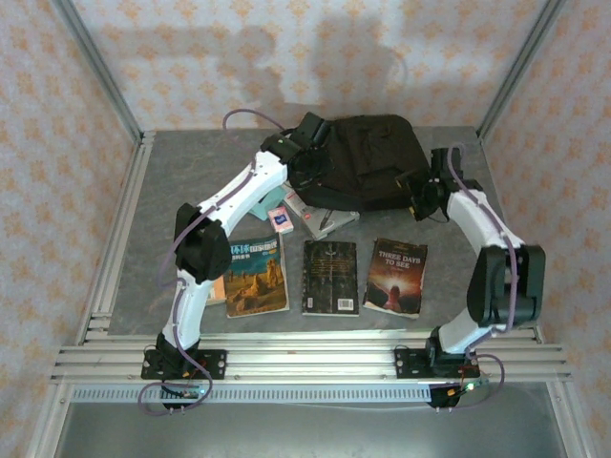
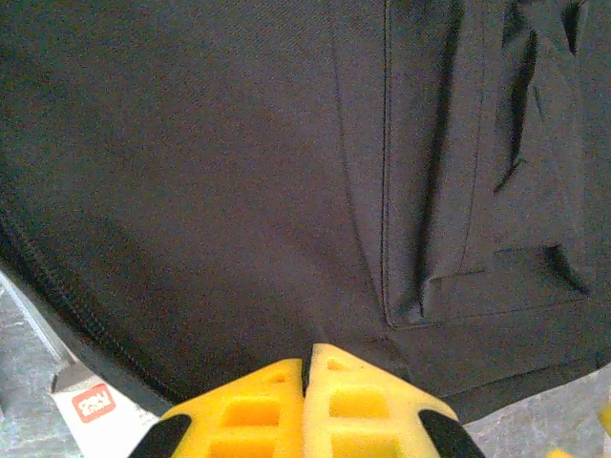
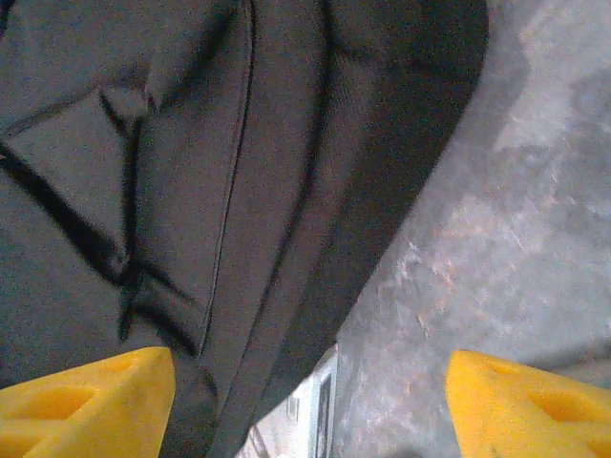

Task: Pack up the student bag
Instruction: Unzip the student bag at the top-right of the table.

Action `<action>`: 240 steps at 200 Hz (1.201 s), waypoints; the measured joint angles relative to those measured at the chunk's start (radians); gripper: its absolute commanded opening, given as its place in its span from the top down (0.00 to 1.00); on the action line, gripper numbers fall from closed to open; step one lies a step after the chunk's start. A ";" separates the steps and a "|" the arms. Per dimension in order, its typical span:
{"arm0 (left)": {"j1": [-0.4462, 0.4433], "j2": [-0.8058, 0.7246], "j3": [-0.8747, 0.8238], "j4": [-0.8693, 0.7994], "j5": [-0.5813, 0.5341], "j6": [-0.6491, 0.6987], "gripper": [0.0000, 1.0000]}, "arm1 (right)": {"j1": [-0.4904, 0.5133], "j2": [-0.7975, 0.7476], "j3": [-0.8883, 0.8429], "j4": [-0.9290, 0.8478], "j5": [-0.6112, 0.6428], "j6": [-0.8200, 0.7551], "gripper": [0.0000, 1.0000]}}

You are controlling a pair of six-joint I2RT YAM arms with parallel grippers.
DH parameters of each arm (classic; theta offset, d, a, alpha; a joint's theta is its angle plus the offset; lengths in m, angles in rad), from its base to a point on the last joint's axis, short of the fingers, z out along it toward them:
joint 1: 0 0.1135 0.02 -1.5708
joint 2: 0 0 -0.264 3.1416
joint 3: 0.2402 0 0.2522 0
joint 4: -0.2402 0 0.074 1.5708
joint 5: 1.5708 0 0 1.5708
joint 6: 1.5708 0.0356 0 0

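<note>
Student bag: the black student bag [image 1: 368,157] lies flat at the far middle of the grey surface [image 1: 172,181], between the two arms. We see its seams and a stitched pocket up close from both wrists.
Left end effector: the left end effector [image 2: 307,357] has its yellow fingers [image 2: 248,410] pressed together, with the tips against the near-left edge of the bag. We cannot tell whether any fabric is caught between them.
Right end effector: the right end effector [image 3: 310,363] is spread wide at the bag's near-right side. One yellow finger [image 3: 95,396] sits over the black fabric and the other over bare surface, so the bag's edge runs between them. We see nothing gripped.
White flat item: a white flat item [image 1: 323,221] pokes out from under the bag's near edge. The left wrist view shows a red label on its corner.
Small pink box: a small pink box [image 1: 280,219] lies just beside the white item, on its left.
Books: three books lie in a row nearer the arm bases, well apart from the bag. They are a landscape-cover book [image 1: 256,275] on the left, a black book [image 1: 330,277] in the middle and a "Three Days to See" book [image 1: 396,277] on the right.
</note>
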 measured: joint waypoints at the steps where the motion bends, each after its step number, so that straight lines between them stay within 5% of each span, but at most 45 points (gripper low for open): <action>1: 0.000 0.000 0.000 0.000 0.000 0.000 1.00 | 0.001 -0.004 -0.002 -0.001 0.000 0.001 0.29; 33: -0.025 0.006 0.002 0.000 0.010 -0.023 1.00 | 0.067 -0.093 -0.043 0.001 -0.003 0.141 0.32; 95: -0.094 0.006 0.032 -0.001 0.010 -0.048 1.00 | 0.248 -0.017 0.009 0.037 -0.032 0.352 0.28; 122: -0.118 -0.018 -0.018 0.011 0.009 -0.060 1.00 | 0.273 0.019 0.018 0.061 -0.042 0.397 0.40; 163: -0.128 -0.134 -0.182 0.039 -0.017 -0.067 1.00 | 0.275 0.037 0.001 0.062 -0.025 0.401 0.75; 203: -0.126 -0.192 -0.251 0.044 -0.067 -0.034 1.00 | 0.281 0.039 -0.035 0.056 -0.009 0.367 0.99; 240: -0.127 -0.192 -0.267 0.031 -0.108 0.032 1.00 | 0.285 0.042 -0.035 0.044 0.013 0.289 1.00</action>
